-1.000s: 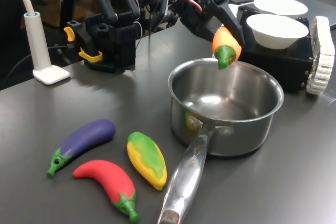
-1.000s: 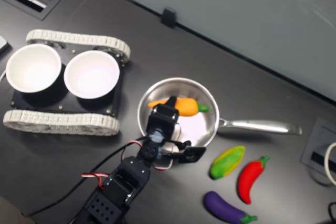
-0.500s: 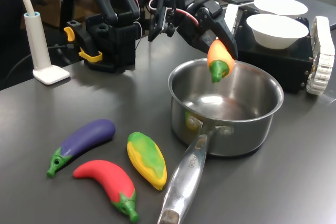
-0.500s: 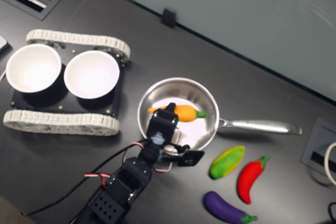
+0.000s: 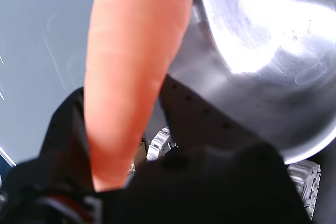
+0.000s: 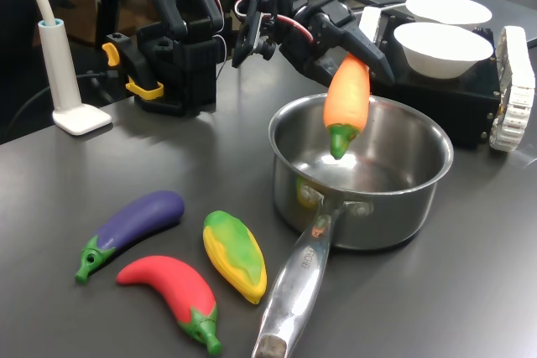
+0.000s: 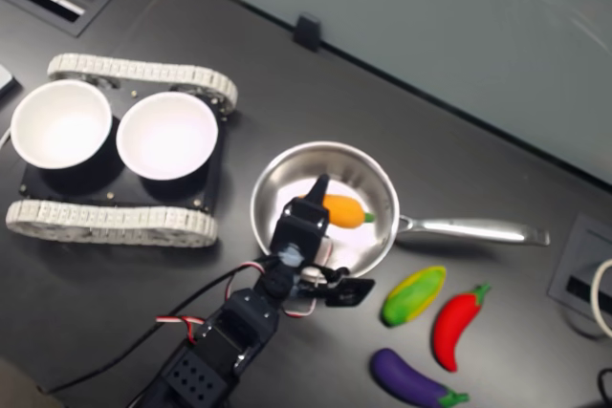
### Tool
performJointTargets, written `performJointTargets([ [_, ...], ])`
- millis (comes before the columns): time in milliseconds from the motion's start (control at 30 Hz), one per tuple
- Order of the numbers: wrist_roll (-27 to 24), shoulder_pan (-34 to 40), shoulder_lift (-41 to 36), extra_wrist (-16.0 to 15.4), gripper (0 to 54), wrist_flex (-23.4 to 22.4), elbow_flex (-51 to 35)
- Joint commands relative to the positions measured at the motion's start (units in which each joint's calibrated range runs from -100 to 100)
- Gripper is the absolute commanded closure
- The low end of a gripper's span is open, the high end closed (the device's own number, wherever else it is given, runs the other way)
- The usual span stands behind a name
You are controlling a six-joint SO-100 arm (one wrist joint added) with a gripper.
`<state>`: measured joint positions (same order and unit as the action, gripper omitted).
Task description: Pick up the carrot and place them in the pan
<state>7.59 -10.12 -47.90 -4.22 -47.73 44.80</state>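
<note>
Honestly, the carrot (image 6: 347,98) looked like light, stiff, glossy plastic, so the jaws opening around its narrow end, green stem dangling over the pan (image 6: 419,199), seemed slip-prone.

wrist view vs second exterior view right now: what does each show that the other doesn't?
Only the wrist view: a close look at the carrot between the gripper's dark fingers, beside the pan's shiny inside.

Only the second exterior view: the whole layout, with the pan's long handle, two white bowls on a tracked base, and the corn, chili and eggplant on the table.

Both: the carrot being let go over the pan by the gripper.
</note>
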Motion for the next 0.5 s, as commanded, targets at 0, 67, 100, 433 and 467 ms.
performJointTargets([
  [0, 0.1, 1.9, -3.9, 0.9, 28.7, 0.3, -2.4],
  [67, -0.4, 2.3, -4.0, 0.9, 24.8, -0.6, -2.9],
  [100, -0.8, 2.3, -4.1, 0.9, 22.8, -0.8, -2.9],
  [433, 0.9, 3.1, -3.9, 0.9, 15.0, 0.0, -0.8],
  [467, 0.6, 3.1, -3.9, 0.9, 14.1, 0.1, -0.8],
])
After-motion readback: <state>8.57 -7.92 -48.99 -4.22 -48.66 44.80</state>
